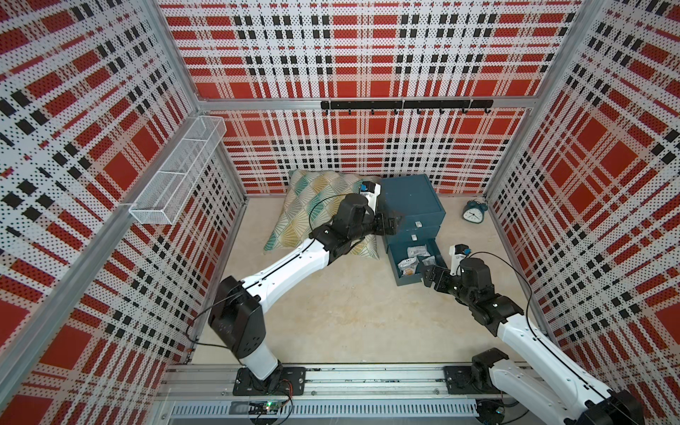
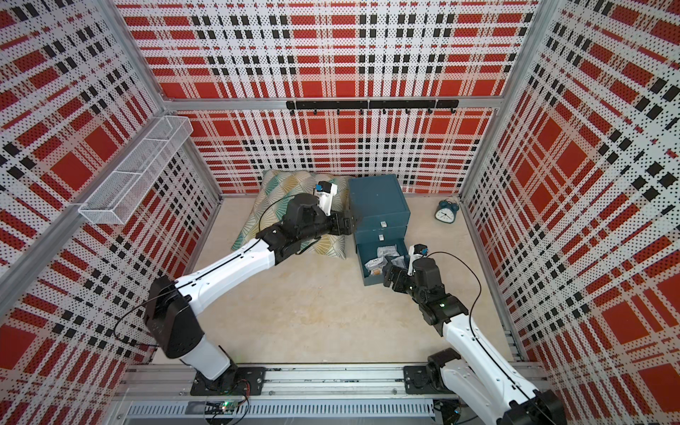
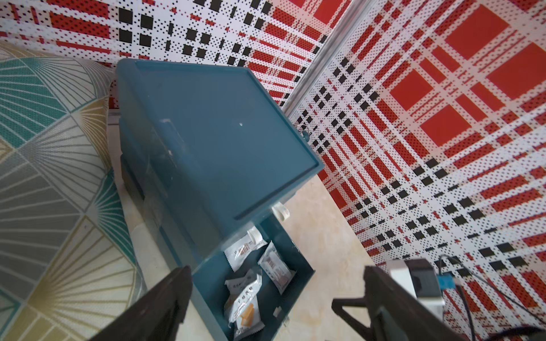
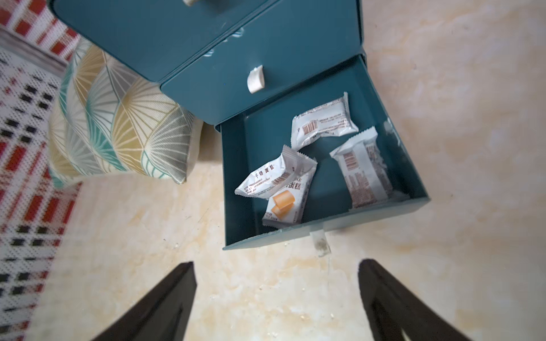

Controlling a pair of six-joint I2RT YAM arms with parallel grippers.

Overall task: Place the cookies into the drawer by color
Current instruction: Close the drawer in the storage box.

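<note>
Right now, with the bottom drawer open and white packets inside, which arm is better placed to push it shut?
Right, I judge. The right fingers stand open and empty just before the front of the bottom drawer; the left fingers hang high beside the chest.

The left arm stretches far forward from its base, elbow bent, wrist level. The left hand has its jaws spread wide (both dark fingers show in its wrist view). The right arm reaches inward, the right hand tipped downward, jaws wide apart too.
</note>
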